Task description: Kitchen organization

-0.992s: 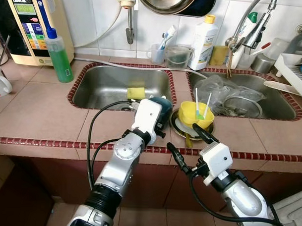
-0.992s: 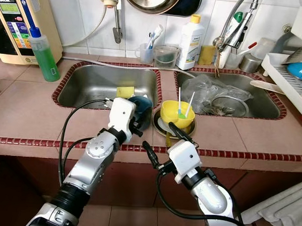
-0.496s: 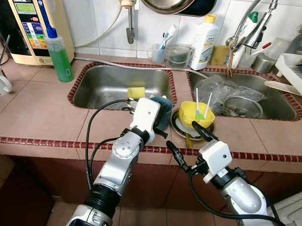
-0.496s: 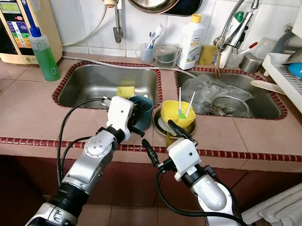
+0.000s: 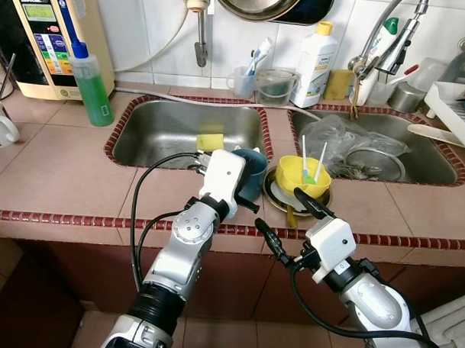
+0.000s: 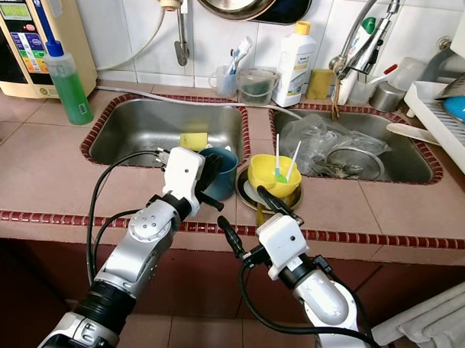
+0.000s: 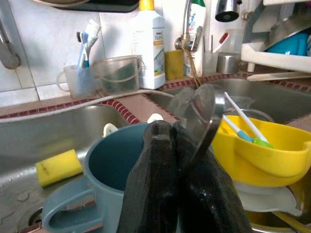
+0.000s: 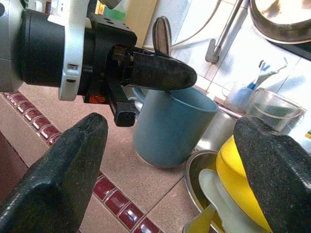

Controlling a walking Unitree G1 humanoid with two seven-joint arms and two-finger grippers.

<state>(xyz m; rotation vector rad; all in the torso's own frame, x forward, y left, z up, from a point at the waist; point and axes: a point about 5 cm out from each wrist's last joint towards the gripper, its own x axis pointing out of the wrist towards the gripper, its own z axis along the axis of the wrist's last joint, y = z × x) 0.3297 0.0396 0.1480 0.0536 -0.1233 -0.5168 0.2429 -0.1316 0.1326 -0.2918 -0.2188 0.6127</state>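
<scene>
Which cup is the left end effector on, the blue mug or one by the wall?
The blue mug on the counter edge beside the yellow bowl. The left end effector pinches a spoon over its rim; the toothbrush cup stands untouched.

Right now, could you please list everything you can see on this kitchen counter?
Ceramic mug: one, teal, counter between the sinks.
Plastic bowl: one, yellow, on plates right of the mug.
Sponge: one, yellow, left sink.
Soap bottle: one, green, left of that sink.
Detergent bottle: one, white, back ledge.
Plastic bag: one, clear, right sink.
Metal spoon: one, silver, over the mug.
Left gripper: black, shut on the spoon.
Right gripper: black, open, before the bowl.
</scene>
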